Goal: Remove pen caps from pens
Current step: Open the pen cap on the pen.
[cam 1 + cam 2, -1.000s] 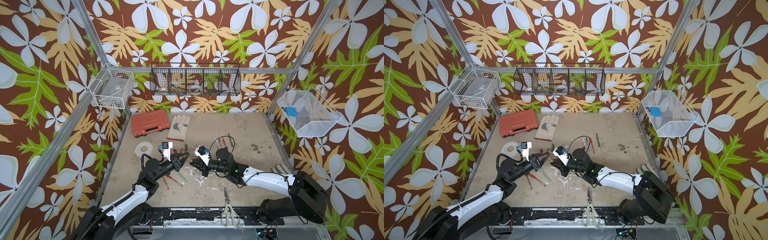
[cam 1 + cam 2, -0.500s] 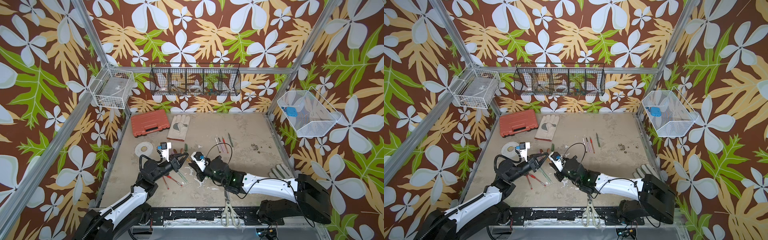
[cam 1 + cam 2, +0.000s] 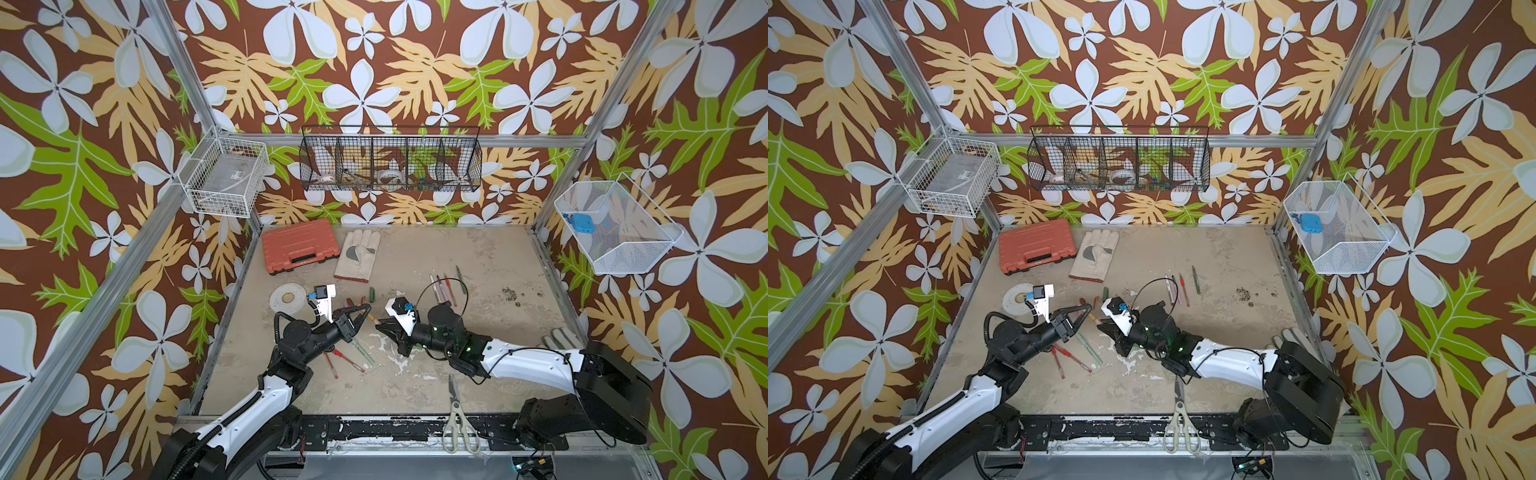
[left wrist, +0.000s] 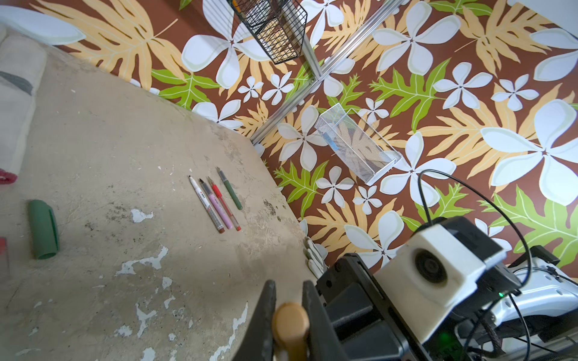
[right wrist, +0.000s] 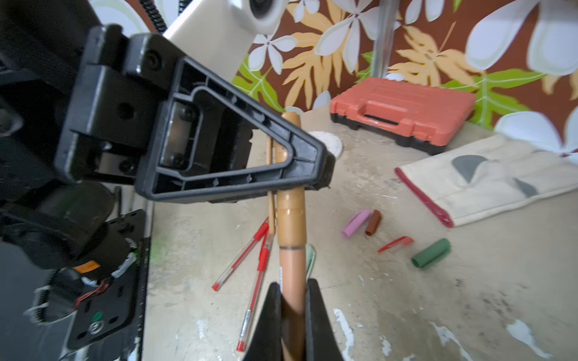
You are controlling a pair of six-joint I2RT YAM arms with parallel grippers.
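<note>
I can read nothing here. The white marker (image 4: 205, 203) lying on the counter (image 4: 125, 140) has dark print along its barrel, too small to make out. A red pen (image 5: 252, 297) carries a strip of print on its clear barrel, but it is blurred. The gold pen (image 5: 291, 265) shows a tiny dark mark on its side, not legible. An orange sticker (image 5: 86, 266) on my left arm shows no letters I can tell.

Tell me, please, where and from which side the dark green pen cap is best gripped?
Probably across the middle of the dark green pen cap, coming straight down: it lies on its side on the table, apart from the red cap, so jaws fit either side.
</note>
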